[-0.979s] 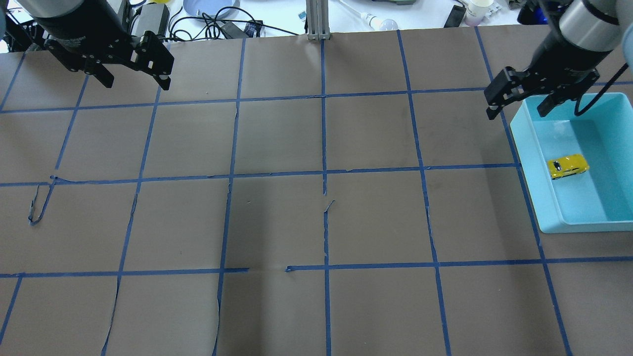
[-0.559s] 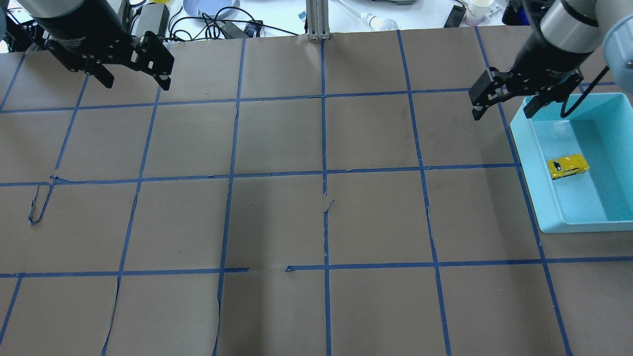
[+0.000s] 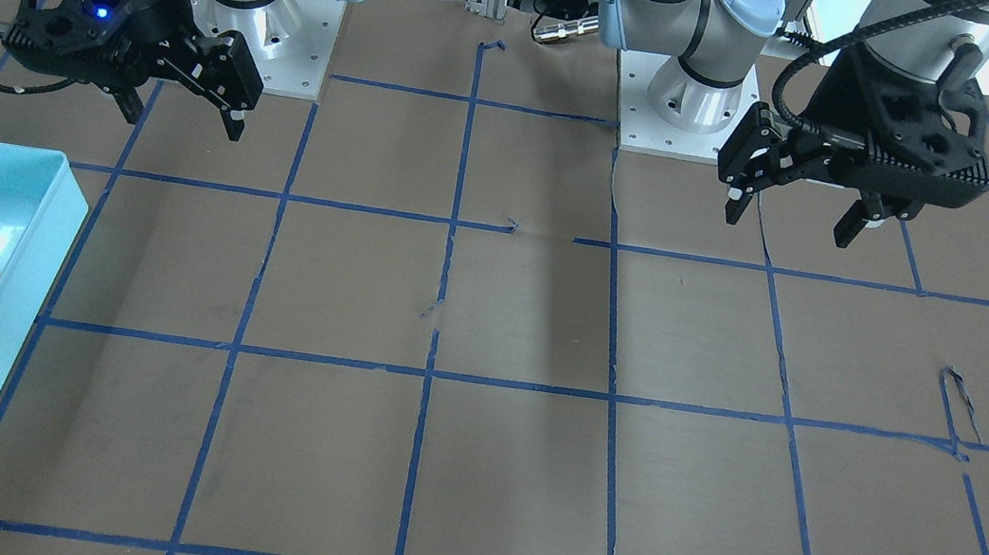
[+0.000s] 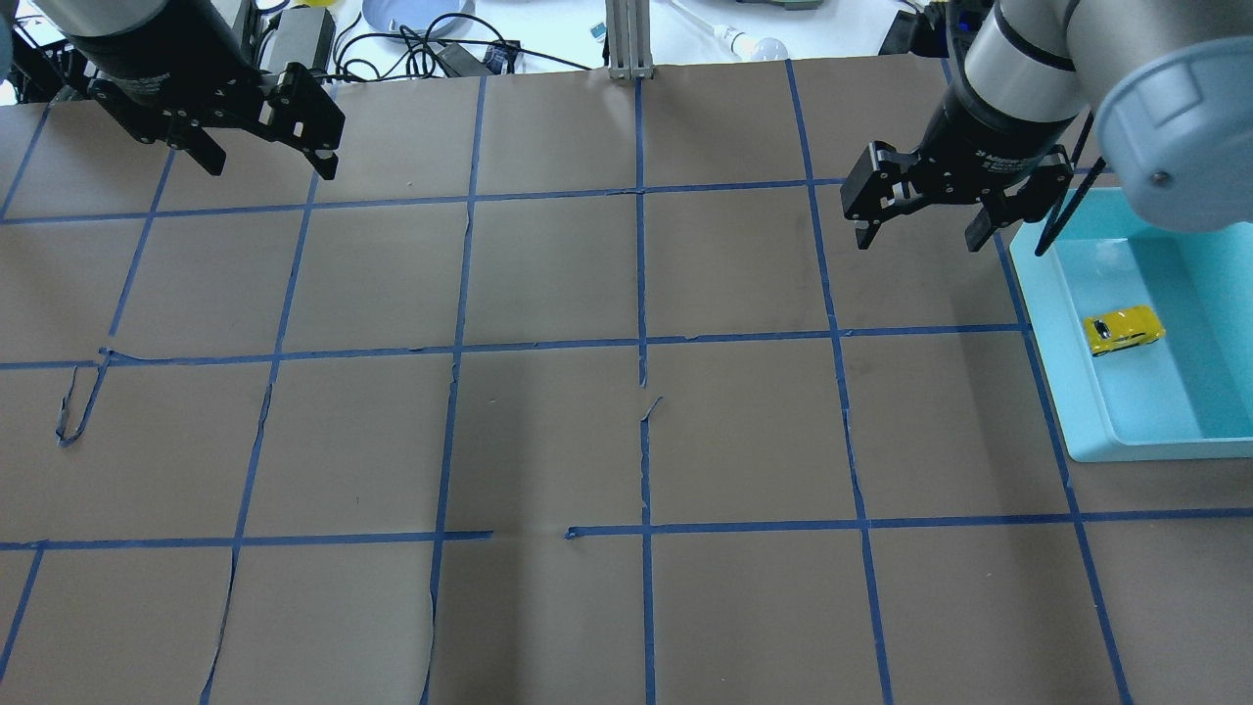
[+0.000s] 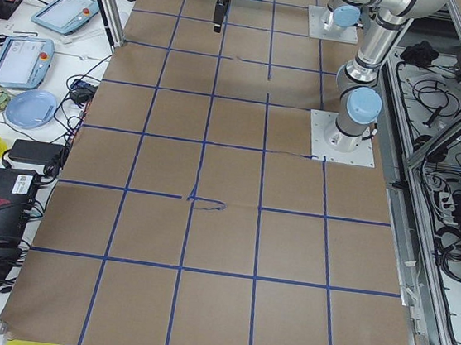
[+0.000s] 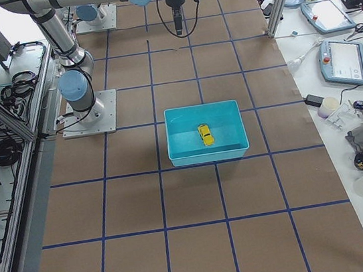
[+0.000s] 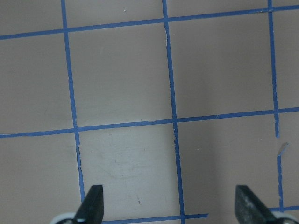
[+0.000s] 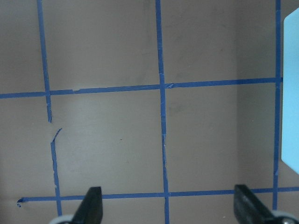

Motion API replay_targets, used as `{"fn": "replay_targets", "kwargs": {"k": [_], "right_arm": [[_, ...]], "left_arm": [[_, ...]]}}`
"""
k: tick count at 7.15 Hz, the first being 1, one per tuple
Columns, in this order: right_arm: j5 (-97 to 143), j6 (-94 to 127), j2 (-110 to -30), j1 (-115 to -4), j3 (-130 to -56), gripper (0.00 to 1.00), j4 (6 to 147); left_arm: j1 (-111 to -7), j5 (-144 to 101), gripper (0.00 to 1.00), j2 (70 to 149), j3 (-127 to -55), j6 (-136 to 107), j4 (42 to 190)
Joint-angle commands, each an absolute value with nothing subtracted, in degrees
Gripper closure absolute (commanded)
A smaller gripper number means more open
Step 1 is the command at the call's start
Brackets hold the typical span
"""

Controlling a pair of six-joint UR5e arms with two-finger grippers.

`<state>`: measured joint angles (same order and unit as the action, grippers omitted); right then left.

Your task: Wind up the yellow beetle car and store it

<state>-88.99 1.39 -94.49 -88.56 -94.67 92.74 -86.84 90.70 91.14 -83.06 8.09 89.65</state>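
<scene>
Under the jaws of the left gripper [image 4: 270, 168] and the right gripper [image 4: 918, 240], both matt black, the table [image 4: 548, 274] is covered in dull brown paper, faintly scuffed and torn along some seams. It is gridded with smooth blue tape [image 4: 639, 245]. Off to one side of the right gripper's jaws, the turquoise plastic bin [image 4: 1155, 448] shows a smooth floor with bright glare patches, and the yellow beetle car [image 4: 1124, 330] in it is glossy.

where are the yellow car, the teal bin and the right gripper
yellow beetle car [image 4: 1124, 329], overhead exterior view, roof
teal bin [image 4: 1038, 294], overhead exterior view, left wall
right gripper [image 4: 918, 241], overhead exterior view, midway between fingertips
</scene>
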Motion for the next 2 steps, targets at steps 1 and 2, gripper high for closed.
{"fn": "replay_targets", "kwargs": {"k": [1, 2], "right_arm": [[-92.6, 1.6, -95.4, -88.7, -94.9, 0.0, 90.9], [-92.5, 3.4, -95.4, -88.7, -94.9, 0.0, 90.8]], "left_arm": [[-86.8, 90.7, 0.0, 91.1, -83.1, 8.1, 89.6], [-86.8, 90.7, 0.0, 91.1, -83.1, 8.1, 89.6]]}}
